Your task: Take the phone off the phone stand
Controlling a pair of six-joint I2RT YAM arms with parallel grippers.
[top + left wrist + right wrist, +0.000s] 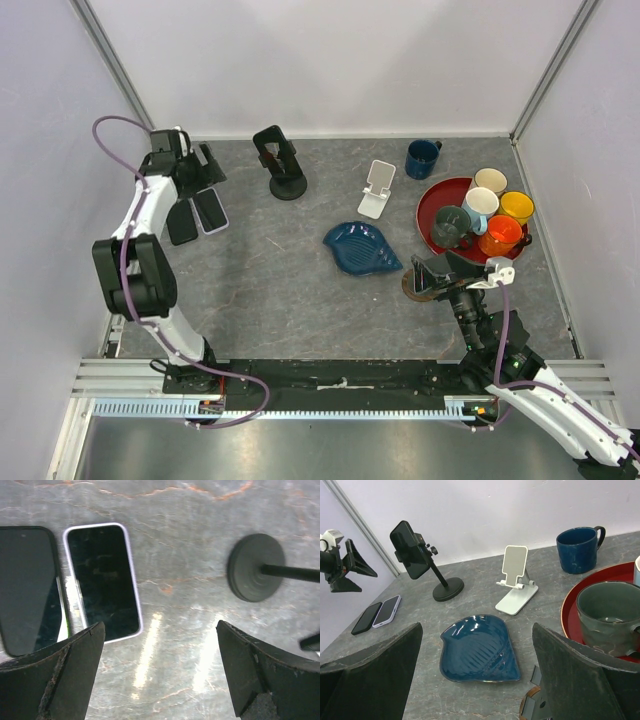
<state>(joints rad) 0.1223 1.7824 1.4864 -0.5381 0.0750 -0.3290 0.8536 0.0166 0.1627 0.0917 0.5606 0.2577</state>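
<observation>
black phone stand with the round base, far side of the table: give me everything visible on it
The black phone stand looks like matte plastic or metal: a round disc base flat on the grey stone-look table, a thin stem leaning up, and a clamp with a side knob. The clamp holds a black phone roughly upright. It stands left of the white folding stand; nothing else touches it.

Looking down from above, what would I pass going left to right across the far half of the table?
A dark phone → white-rimmed phone → black phone stand gripping a phone → white stand → blue mug → red tray of mugs.
</observation>
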